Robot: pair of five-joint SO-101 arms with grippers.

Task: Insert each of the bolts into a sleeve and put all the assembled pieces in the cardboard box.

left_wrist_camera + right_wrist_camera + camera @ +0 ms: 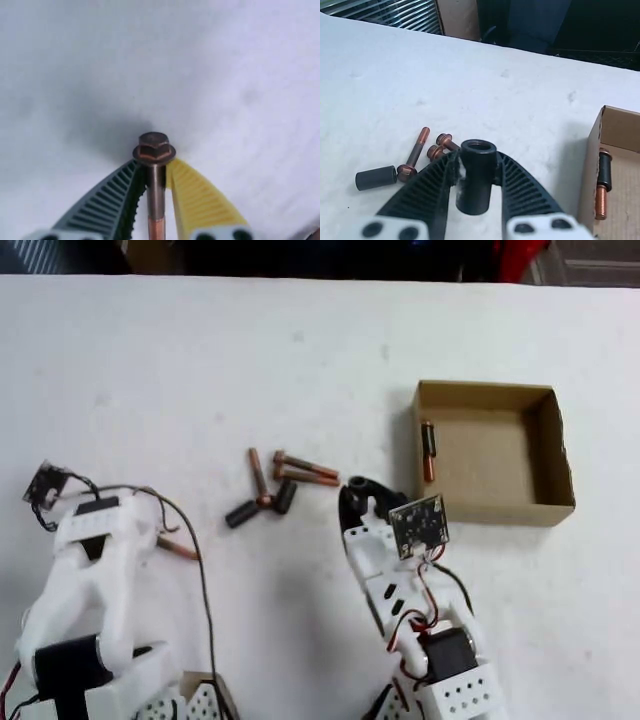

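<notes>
Left wrist view: a bolt point(154, 149) is clamped in the left tool point(156, 172). A sleeve point(477, 172) is gripped by the right tool point(477, 159) nr the box point(485, 390), where 1 assembled piece point(428, 450) lies. Loose bolts point(306, 466) & loose sleeves point(241, 513) are scattered mid-desk point(150, 360).

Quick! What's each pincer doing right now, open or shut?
Left pincer: closed on a copper bolt.
Right pincer: closed on a black sleeve.

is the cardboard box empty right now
No, a sleeved bolt lies inside the cardboard box, along one of its side walls.
</notes>
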